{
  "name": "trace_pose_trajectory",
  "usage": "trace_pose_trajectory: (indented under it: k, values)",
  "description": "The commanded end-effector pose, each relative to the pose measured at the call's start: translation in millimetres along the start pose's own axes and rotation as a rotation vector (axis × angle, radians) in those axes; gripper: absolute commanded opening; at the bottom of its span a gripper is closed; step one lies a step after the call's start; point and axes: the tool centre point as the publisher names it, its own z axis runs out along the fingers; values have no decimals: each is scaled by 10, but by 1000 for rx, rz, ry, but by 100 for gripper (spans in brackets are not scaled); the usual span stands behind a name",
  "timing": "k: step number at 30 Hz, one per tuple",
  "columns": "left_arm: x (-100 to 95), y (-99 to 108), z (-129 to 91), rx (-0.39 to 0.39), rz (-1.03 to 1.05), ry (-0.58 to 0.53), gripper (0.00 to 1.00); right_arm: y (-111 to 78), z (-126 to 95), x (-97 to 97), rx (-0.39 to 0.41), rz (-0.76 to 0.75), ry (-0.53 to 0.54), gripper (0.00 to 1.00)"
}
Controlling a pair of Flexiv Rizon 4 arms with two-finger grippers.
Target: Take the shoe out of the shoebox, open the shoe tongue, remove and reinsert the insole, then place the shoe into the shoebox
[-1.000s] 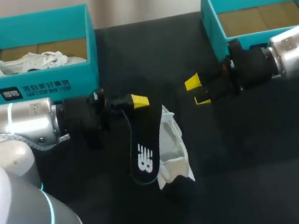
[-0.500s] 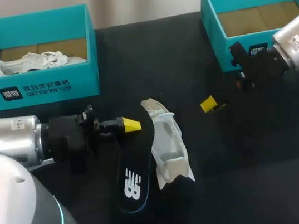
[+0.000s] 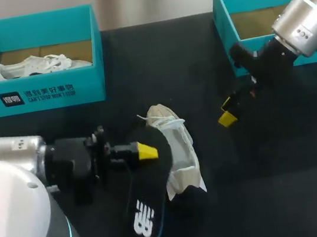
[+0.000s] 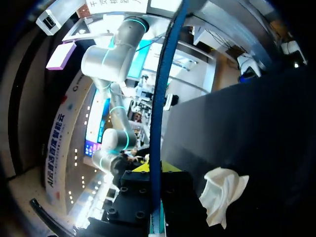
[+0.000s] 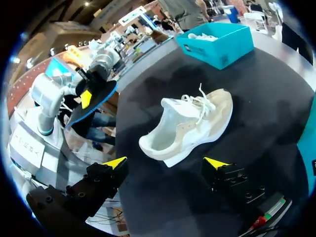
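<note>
- The left gripper (image 3: 145, 151) is clamped on one end of the black insole (image 3: 143, 207). One yellow tip lies on the insole's upper face. In the left wrist view the insole (image 4: 162, 98) shows edge-on, running out from between the fingers.
- The insole is lifted clear of the desk (image 3: 264, 186), just left of the shoe (image 3: 176, 151). Its long axis runs from the gripper toward the near edge, and its printed face is up.
- The shoe stands on its sole on the desk between the two arms, outside both boxes. Its long axis runs far to near, with the toe toward the far side and the heel toward the robot. The right wrist view shows the shoe (image 5: 190, 123) with its mouth gaping and its laces loose.
- The right gripper (image 3: 229, 111) hangs to the right of the shoe and apart from it. Its fingers are spread wide and hold nothing.
- The right shoebox (image 3: 224, 19) stands just behind that arm, with only its brown floor showing.
- The left shoebox (image 3: 41, 91) is at the far left and holds a second shoe (image 3: 37, 66), also white.
</note>
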Motion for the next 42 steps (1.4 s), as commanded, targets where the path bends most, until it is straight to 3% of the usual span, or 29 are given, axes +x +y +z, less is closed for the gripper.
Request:
trace_pose_trajectory:
  k: [1,4,10,12,25,31,42]
  values:
    - [65,-273,59,37,-58,-1,0,-223,-95,110,96,-105,-153,100]
    - [107,-392,60,57,-93,5,0,-294,-62,151,138,-152,-216,100]
    - [212,-522,94,76,-161,-14,0,-381,36,143,144,-225,-276,100]
    - [231,-519,122,103,-223,-57,0,-402,97,117,167,-204,-289,100]
    - [231,-519,122,103,-223,-57,0,-402,97,117,167,-204,-289,100]
    - [323,-415,313,173,-312,-122,0,-306,267,-71,277,-403,-348,100]
    - [426,-321,430,140,-373,-142,0,-203,533,-266,331,-586,-391,100]
